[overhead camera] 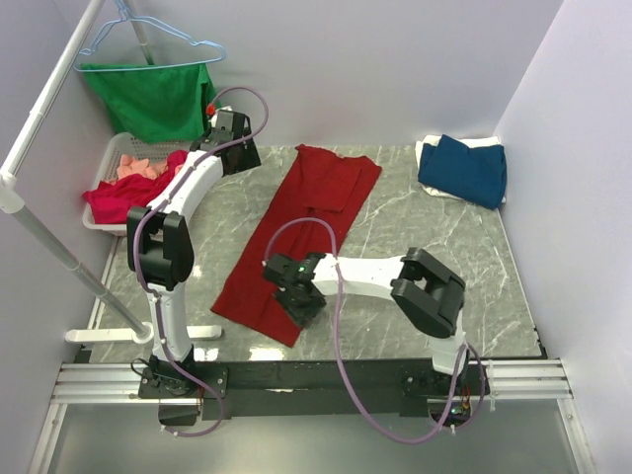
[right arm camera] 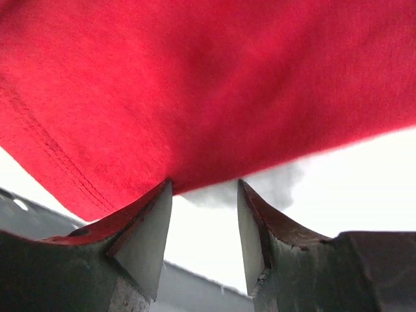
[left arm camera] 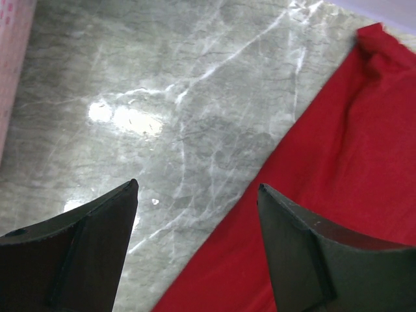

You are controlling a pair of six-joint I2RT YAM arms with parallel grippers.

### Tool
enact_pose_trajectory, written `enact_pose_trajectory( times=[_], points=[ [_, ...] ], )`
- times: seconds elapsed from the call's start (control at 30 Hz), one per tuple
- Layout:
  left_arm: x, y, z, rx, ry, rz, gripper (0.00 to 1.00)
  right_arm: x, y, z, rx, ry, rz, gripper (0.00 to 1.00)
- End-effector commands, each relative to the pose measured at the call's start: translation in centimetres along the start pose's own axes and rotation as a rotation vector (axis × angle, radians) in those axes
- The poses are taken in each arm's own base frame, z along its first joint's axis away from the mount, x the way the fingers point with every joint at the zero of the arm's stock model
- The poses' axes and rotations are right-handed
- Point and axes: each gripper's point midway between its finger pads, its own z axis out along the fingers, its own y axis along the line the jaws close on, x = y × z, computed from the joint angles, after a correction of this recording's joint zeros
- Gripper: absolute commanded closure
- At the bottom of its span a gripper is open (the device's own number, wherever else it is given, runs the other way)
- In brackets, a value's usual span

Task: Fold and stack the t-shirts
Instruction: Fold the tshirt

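A: Where is the large deep-red cloth t-shirt (overhead camera: 314,212)?
B: It lies as a long narrow strip slanting across the grey marbled table (overhead camera: 415,227), one end far and one end near the arms.
A: And the right gripper (right arm camera: 205,185)?
B: It is down at the near end of that strip. Its fingers stand a moderate way apart with their tips at the plain long side edge, a little in from the stitched hem. The cloth brushes one tip, but nothing is pinched between them.
A: The left gripper (left arm camera: 198,188)?
B: It is spread wide over bare marble and holds nothing. The red edge lies just to its right.
A: Other shirts?
B: A folded dark blue t-shirt (overhead camera: 464,170) rests on a white t-shirt (overhead camera: 431,148) in the far right corner. A crimson t-shirt (overhead camera: 118,200) and a salmon-pink t-shirt (overhead camera: 138,166) sit in the white plastic basket (overhead camera: 94,225) at far left. Above the basket a green garment (overhead camera: 158,99) hangs on a light-blue wire hanger (overhead camera: 205,42).
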Motion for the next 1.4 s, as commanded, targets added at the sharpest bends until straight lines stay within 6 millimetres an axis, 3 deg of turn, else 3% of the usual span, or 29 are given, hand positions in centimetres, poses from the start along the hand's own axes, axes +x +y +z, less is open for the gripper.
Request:
enact_pose_trajectory(
  times=[0.0,0.23,0.4,0.53,0.63,0.8,0.9,1.1,1.23,1.37],
  points=[
    [-0.6,-1.5,0.3,0.07,-0.012,-0.023,0.21,7.6,-2.2,-1.4,0.056,0.228,0.069,0.48],
    [0.7,-3.7,0.7,0.113,0.015,0.006,0.21,11.7,-4.0,-3.4,0.111,0.288,0.131,0.48],
    [1.7,-5.5,0.7,0.135,0.03,0.058,0.2,13.0,-4.7,-3.9,0.142,0.296,0.188,0.48],
    [2.6,-7.3,0.4,0.187,0.044,0.088,0.2,12.4,-4.7,-4.4,0.157,0.257,0.218,0.48],
    [3.9,-9.7,0.1,0.242,0.057,0.125,0.19,10.5,-4.9,-5.6,0.165,0.158,0.242,0.49],
    [7.4,-13.8,-0.3,0.29,0.087,0.159,0.19,5.8,-4.2,-10.2,0.093,-0.096,0.308,0.46],
    [9.5,-15.5,-0.1,0.306,0.116,0.145,0.18,4.3,-4.7,-12.5,0.095,-0.192,0.347,0.43],
    [12.8,-17.9,0.9,0.306,0.141,0.139,0.18,3.3,-6.5,-15.1,0.155,-0.298,0.433,0.4],
    [15.3,-18.0,2.6,0.242,0.133,0.191,0.18,3.4,-7.6,-16.2,0.18,-0.337,0.488,0.4],
    [16.6,-17.6,3.7,0.183,0.119,0.219,0.17,3.6,-8.7,-17.1,0.179,-0.372,0.541,0.4]
  ],
)
